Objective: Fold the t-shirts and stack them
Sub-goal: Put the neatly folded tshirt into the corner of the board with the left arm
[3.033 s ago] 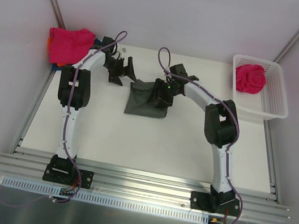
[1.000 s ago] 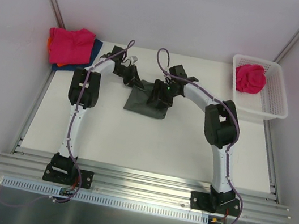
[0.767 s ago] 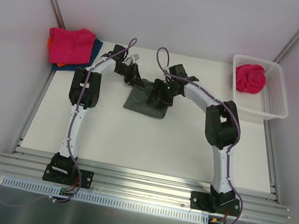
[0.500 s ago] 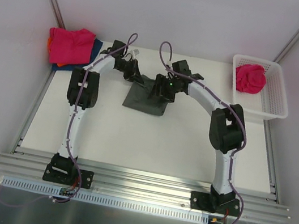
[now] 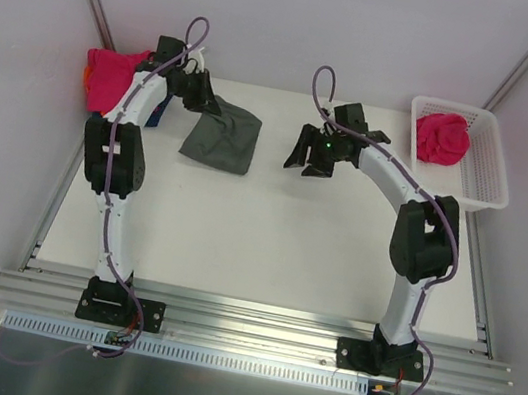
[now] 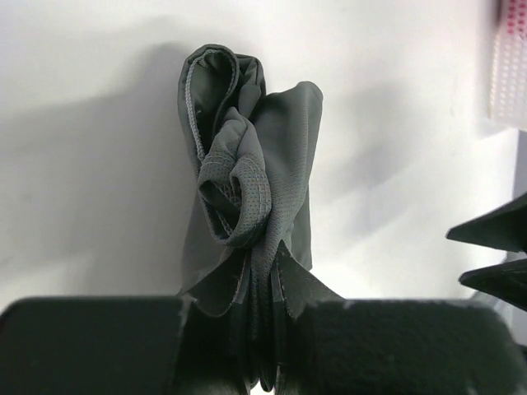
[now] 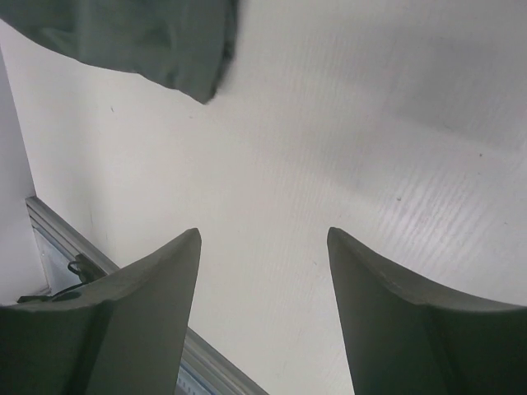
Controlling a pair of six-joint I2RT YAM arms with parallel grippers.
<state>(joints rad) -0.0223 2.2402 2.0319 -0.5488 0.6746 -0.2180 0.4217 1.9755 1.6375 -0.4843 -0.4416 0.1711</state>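
Grey t-shirt [image 5: 221, 140] dragged toward pink stack [image 5: 112, 76], left pincer [image 5: 203, 98] clamping edge; right pincer [image 5: 303, 156] wide, empty. Land flat atop.

Soft, matt cloth in the dark grey t-shirt [image 6: 247, 164], with a finely meshed, stitched hem. Same dull, soft cloth in the crumpled pink t-shirt [image 5: 443, 136]. Smooth matt white on the table [image 7: 329, 123], faintly lined close up. White plastic lattice for the basket [image 5: 494, 173]. Smooth, matt dark plastic on the right tool [image 7: 263, 234]. Pale, ridged, dull-sheened metal along the rail [image 5: 253, 325].
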